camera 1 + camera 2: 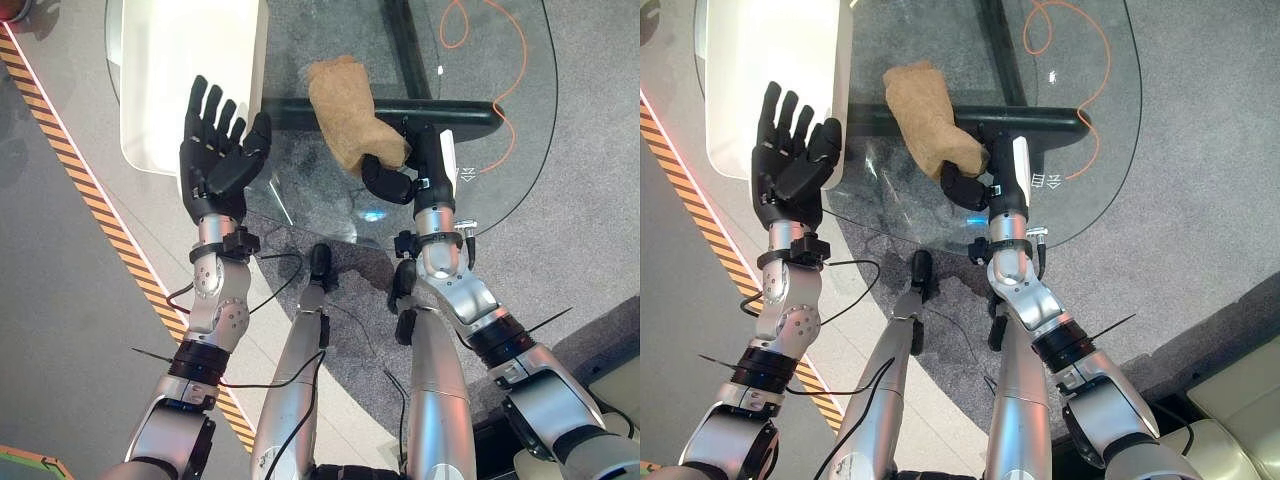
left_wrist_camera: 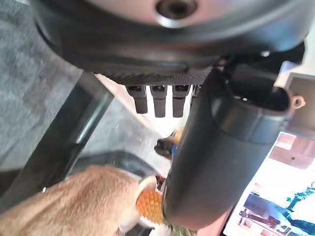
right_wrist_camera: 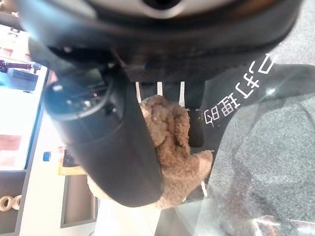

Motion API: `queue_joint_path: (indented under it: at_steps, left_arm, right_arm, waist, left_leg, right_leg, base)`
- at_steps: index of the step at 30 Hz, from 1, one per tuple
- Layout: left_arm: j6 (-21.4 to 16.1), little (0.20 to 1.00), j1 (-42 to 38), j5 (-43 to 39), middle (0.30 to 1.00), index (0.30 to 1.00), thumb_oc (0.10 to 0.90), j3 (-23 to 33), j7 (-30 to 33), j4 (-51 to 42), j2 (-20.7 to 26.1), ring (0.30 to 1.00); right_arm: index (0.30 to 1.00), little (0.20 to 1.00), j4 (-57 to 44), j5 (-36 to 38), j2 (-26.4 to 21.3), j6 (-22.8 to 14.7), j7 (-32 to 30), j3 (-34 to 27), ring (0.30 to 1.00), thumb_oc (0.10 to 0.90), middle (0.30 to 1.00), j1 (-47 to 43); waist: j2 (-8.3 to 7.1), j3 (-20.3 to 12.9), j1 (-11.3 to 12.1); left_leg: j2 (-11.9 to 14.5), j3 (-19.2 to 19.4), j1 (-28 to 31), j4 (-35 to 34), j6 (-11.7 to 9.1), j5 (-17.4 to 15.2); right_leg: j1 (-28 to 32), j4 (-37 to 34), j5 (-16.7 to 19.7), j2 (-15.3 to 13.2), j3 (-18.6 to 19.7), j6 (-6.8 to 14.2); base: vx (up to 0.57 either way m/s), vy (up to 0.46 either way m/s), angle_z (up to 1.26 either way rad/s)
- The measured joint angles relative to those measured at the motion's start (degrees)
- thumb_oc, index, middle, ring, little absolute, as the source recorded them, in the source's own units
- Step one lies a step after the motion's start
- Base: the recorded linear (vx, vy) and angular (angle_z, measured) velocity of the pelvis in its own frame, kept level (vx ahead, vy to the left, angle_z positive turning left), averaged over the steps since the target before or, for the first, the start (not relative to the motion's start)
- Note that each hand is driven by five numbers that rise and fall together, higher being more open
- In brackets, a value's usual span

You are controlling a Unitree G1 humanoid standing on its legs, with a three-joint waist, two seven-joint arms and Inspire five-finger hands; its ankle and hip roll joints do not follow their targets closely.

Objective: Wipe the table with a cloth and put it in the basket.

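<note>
Where round glass table (image 1: 520,110) curves toward robot, right hand (image 1: 415,170) sits at near edge — fingers and thumb curled round tan cloth (image 1: 345,110), which is held up above glass over dark crossbar (image 1: 300,110). Left hand (image 1: 215,150) raised beside table's left rim, fingers straight and spread, holding nothing. White basket (image 1: 190,70) crowds far left; orange cable (image 1: 500,60) loops beneath glass. Grey floor lies right of rim. White characters on glass near right wrist — unreadable.
</note>
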Motion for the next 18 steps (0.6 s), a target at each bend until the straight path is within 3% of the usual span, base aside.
queue_joint_path:
  at_steps: [18]
  left_arm:
    - [3.1, 0.900, -2.1, -6.6, 0.900, 0.900, 0.800, -1.8, -3.7, -1.8, -0.5, 0.900]
  right_arm:
    - [0.300, 0.200, -4.7, -0.9, 0.1, -1.9, 2.4, 0.5, 0.300, 0.100, 0.300, 0.8]
  waist:
    - [-0.75, 0.0, -1.5]
  left_leg:
    - [0.0, 0.2, 0.1, -0.1, 0.0, 0.0]
  right_leg:
    - [0.0, 0.0, 0.0, 0.0, 0.2, 0.1]
  base:
    - [0.00, 0.000, 0.00]
